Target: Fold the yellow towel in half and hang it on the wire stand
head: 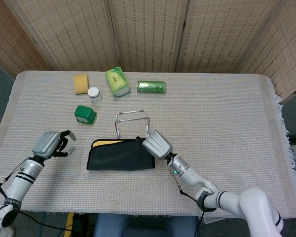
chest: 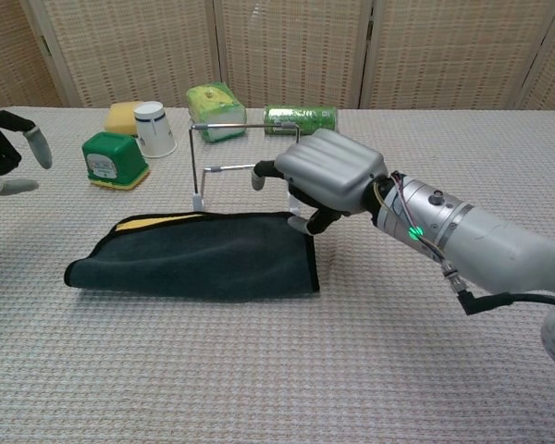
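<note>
I hold my right hand [chest: 324, 180] just above the far right corner of the folded towel [head: 121, 154], fingers apart and gripping nothing, ready to lift it to the wire stand [head: 132, 121] just behind; my left hand [head: 52, 144] waits aside, loosely curled, empty.

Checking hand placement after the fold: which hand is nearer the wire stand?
Right. The right hand sits just beside the wire stand, at the folded towel's right end. The left hand is off past the towel's left end, well away from the stand.
</note>
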You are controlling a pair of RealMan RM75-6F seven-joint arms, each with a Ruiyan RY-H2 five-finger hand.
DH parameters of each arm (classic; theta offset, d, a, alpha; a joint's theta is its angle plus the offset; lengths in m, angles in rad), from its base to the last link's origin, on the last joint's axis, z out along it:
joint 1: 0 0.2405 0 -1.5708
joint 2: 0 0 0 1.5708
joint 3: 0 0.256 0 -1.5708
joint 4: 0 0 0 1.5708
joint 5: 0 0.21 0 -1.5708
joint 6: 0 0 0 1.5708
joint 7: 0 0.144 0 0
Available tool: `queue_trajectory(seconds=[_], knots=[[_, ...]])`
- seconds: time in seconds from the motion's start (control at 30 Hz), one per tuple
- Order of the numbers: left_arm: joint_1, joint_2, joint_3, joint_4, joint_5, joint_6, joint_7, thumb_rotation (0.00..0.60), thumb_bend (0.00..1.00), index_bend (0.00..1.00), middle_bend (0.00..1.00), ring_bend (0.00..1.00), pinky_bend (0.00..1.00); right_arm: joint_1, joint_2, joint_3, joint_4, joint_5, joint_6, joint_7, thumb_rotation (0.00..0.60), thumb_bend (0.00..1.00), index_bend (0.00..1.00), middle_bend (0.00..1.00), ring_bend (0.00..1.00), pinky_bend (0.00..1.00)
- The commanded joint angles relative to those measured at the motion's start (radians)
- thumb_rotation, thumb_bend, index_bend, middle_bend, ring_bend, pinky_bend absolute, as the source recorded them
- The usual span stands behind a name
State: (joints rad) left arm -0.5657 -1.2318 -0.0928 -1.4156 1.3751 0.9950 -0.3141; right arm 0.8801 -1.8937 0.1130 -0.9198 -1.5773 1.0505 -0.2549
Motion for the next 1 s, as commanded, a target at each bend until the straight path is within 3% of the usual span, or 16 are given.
queue_trajectory(seconds=[0.03, 0.2, 0.43, 1.0], knots=[[0.004, 0.005, 0.0, -0.004, -0.002, 0.002, 0.002, 0.6, 0.38, 0.46, 0.89, 0.81, 0.89, 0.014, 0.074, -0.07, -0.029, -0.073, -0.015, 0.019, 0.6, 0.32, 0.36, 0.87, 1.0, 1.0], [0.01, 0.012, 0.001, -0.013, -0.005, 0.004, 0.006, 0.6, 0.38, 0.46, 0.89, 0.8, 0.89, 0.03, 0.109, -0.114, -0.029, -0.114, -0.044, 0.018, 0.6, 0.29, 0.38, 0.87, 1.0, 1.0], [0.016, 0.017, 0.002, -0.023, -0.005, 0.004, 0.009, 0.6, 0.38, 0.46, 0.89, 0.81, 0.89, 0.042, 0.089, -0.144, 0.022, -0.137, -0.073, 0.025, 0.6, 0.29, 0.39, 0.87, 1.0, 1.0], [0.031, 0.022, -0.003, -0.013, -0.014, 0.001, -0.014, 0.6, 0.38, 0.46, 0.89, 0.81, 0.89, 0.059, 0.011, -0.152, 0.149, -0.16, -0.051, 0.068, 0.6, 0.29, 0.4, 0.87, 1.0, 1.0]])
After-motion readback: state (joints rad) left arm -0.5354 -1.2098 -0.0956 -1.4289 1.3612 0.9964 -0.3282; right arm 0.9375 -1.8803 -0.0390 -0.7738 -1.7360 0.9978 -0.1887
